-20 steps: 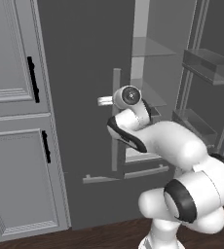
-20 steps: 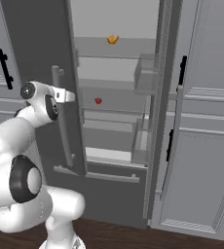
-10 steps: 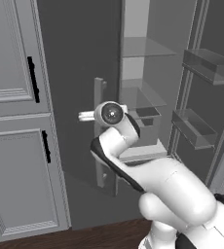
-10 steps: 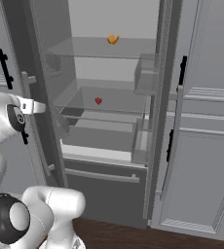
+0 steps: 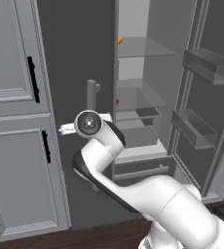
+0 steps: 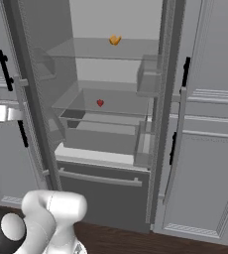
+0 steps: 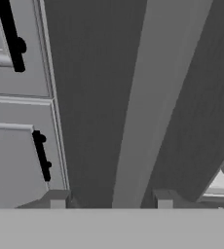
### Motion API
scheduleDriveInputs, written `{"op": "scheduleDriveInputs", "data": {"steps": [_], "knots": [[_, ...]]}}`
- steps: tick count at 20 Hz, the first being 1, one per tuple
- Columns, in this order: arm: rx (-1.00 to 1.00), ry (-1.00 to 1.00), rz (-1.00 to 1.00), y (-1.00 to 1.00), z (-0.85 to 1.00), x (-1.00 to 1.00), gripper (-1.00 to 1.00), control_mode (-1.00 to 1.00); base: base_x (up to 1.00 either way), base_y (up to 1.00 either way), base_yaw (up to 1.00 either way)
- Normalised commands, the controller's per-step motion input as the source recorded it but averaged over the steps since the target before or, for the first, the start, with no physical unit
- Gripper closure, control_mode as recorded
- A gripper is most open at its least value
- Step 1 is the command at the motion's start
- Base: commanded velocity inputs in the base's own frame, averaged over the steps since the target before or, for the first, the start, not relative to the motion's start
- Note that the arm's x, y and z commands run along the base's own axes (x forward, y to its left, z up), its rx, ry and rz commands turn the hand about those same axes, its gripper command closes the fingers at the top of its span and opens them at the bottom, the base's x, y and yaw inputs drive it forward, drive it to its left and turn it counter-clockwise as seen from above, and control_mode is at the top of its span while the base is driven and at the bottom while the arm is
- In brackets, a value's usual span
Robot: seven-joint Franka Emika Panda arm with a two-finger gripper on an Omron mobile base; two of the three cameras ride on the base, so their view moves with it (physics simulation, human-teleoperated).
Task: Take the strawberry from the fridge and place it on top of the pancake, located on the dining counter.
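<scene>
Light grey panelled cabinets point(image 5: 16, 121) with black handles point(image 5: 32, 79) fill the left of the left base view; a dark wooden floor point(image 6: 150, 240) runs along the bottom. An orange-brown lump point(image 6: 115, 39) sits at upper centre of the right base view.

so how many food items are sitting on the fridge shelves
2: an orange-brown lump on the upper glass shelf, and the strawberry on the shelf below. The closed bottom drawer may hide more.

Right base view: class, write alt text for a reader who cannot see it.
An open dark grey double-door fridge shows a tiny bright red strawberry on its middle glass shelf and an orange-brown lump on the shelf above. Light grey panelled cabinets stand to the right.
</scene>
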Motion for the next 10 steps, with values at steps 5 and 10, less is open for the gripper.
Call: {"op": "scheduleDriveInputs", "data": {"steps": [5, 10], "knots": [[0.09, -0.07, 0.02, -0.19, 0.0, -0.87, -1.0, -1.0, 0.0, 0.0, 0.0], [0.25, -0.03, 0.0, -0.92, 0.01, -0.78, -1.0, -1.0, 0.0, 0.0, 0.0]]}}
